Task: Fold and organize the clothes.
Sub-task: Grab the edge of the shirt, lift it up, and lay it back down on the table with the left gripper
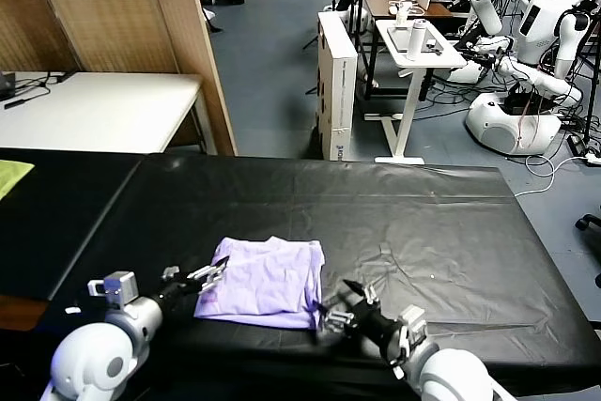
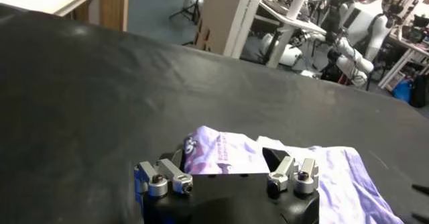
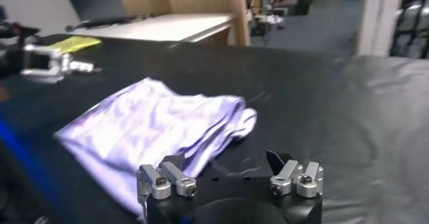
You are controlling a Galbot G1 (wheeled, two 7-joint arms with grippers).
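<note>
The lavender T-shirt [image 1: 268, 283] lay folded on the black table [image 1: 423, 232], low and left of centre in the head view. The left gripper [image 1: 212, 276] sat at its left edge, fingers spread wide, holding nothing. The right gripper [image 1: 343, 307] hovered by its lower right corner, likewise wide and empty.

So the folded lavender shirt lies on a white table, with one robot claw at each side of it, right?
Not quite: the table under the lavender shirt is black, as the head view shows. The rest holds: the left gripper and the right gripper sit at its two sides.
</note>
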